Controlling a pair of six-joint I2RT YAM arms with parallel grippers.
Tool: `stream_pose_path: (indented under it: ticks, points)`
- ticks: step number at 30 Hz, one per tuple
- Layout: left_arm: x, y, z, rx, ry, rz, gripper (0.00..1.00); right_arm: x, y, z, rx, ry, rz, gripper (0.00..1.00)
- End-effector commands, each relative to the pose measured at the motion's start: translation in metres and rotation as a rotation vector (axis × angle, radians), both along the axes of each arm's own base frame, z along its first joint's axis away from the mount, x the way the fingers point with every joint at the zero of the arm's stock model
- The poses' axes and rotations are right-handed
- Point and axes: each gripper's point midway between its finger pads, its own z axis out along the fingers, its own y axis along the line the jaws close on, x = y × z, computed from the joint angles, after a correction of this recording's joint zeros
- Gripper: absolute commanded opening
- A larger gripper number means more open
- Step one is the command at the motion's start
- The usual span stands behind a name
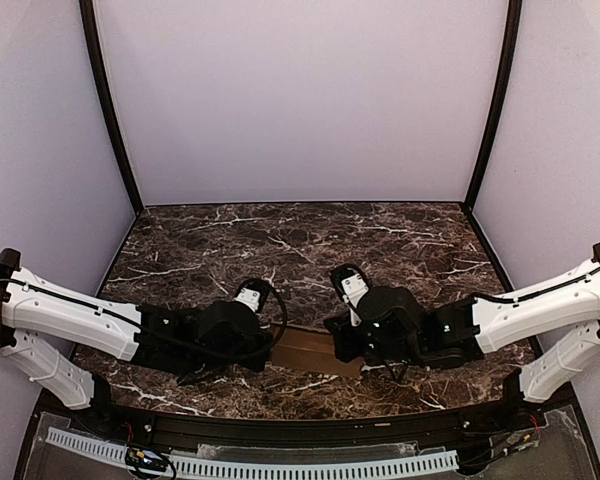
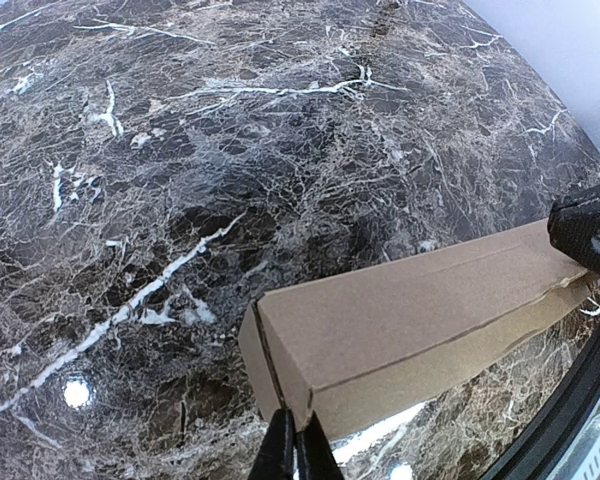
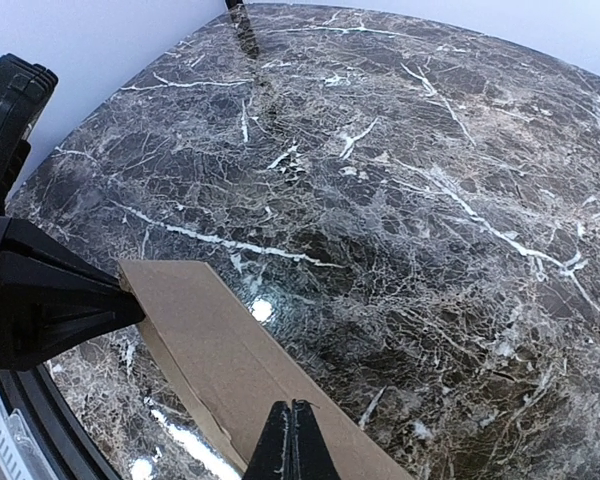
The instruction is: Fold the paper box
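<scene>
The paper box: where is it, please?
In the top view, the paper box is held above the table near its front edge, between the left gripper and right gripper.

Dark brown marble-patterned tabletop [image 1: 310, 240] with white veining, filling the floor of an enclosure. Pale lavender back wall [image 1: 300, 100] and side walls rise from its far and lateral edges. Two black corner posts, left [image 1: 110, 110] and right [image 1: 492, 110], lean outward towards the top. At the near edge: a black rail [image 1: 310, 428] and, below it, a white slotted strip [image 1: 310, 467]. The polished tabletop shows bright light reflections [image 2: 77, 392].
</scene>
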Motion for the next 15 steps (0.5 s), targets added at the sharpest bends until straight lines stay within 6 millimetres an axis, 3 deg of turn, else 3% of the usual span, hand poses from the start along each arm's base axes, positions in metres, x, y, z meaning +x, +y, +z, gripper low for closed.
stream_pose_path:
  ticks: [1,12,15]
  points:
    - [-0.010,0.010,-0.020,0.080,0.048,-0.017,0.02,-0.008,0.002,-0.025,-0.017,0.059,0.016,0.00]
    - [-0.012,0.012,-0.013,0.057,0.046,-0.020,0.11,-0.014,-0.010,-0.067,-0.118,0.107,-0.032,0.00]
    - [-0.015,0.012,-0.010,0.040,0.057,-0.031,0.18,-0.016,-0.013,-0.076,-0.142,0.118,-0.041,0.00]
